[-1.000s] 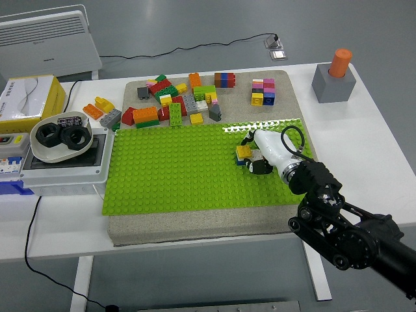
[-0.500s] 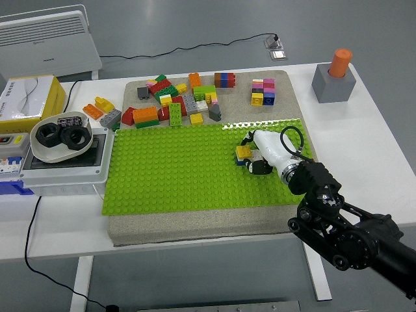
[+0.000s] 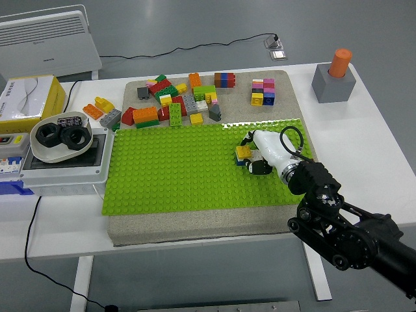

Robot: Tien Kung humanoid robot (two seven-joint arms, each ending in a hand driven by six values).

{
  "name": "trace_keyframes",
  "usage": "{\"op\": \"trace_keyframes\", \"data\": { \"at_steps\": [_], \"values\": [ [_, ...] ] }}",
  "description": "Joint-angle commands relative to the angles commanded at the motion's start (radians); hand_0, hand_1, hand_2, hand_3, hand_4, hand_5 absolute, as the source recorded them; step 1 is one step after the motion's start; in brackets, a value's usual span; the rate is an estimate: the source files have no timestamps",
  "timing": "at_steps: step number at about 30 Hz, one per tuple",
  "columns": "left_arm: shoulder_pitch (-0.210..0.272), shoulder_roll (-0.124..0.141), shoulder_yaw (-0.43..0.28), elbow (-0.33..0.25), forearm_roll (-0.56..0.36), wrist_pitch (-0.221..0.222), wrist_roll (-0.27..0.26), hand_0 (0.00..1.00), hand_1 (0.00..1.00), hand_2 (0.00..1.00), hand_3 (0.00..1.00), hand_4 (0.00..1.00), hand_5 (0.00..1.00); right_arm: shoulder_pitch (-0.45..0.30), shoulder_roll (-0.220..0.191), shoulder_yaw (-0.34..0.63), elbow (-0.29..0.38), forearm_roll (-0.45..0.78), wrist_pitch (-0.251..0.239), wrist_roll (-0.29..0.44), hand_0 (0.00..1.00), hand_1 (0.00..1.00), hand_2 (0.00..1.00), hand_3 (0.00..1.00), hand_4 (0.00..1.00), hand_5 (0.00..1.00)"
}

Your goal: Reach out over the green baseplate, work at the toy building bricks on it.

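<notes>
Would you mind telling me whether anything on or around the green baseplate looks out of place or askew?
Mostly tidy. A few bricks lie off the beige mat on the bare table at its left, apart from the loose pile. The green baseplate lies flat, with the right hand at a yellow brick on it.

Right arm: black, enters from lower right corner, reaching toward frame centre. Right hand (image 3: 261, 153): white-backed, fingers curled downward in a grasp.
</notes>
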Motion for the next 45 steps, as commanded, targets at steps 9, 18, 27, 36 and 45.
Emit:
{"op": "trace_keyframes", "data": {
  "at_steps": [9,18,27,36,45],
  "values": [
    [0.0,0.001,0.002,0.0,0.0,0.0,0.0,0.69,0.507,0.41,0.556,0.356,0.284,0.0,-0.001,-0.001,-0.002,0.009,0.001,0.0,0.726,0.7,0.758,0.629,0.64,0.141],
    [0.001,0.001,0.003,0.0,-0.001,-0.001,0.0,0.69,0.506,0.41,0.557,0.357,0.284,0.0,-0.002,-0.005,-0.002,0.013,-0.001,0.001,0.725,0.7,0.758,0.64,0.643,0.144],
    [0.0,0.002,0.001,0.0,0.0,0.0,0.0,0.69,0.507,0.41,0.556,0.357,0.282,0.0,-0.001,-0.005,-0.002,0.014,-0.002,0.001,0.728,0.7,0.76,0.649,0.655,0.156],
    [0.0,0.002,-0.001,0.0,0.001,0.001,0.0,0.69,0.507,0.409,0.556,0.357,0.281,0.001,-0.001,-0.004,-0.002,0.013,-0.003,0.001,0.727,0.7,0.761,0.648,0.664,0.162],
    [0.0,0.001,-0.001,0.0,-0.001,0.002,-0.001,0.69,0.507,0.408,0.556,0.356,0.279,0.001,0.0,-0.005,-0.002,0.014,-0.004,0.002,0.727,0.701,0.761,0.655,0.669,0.167]
  ]
}}
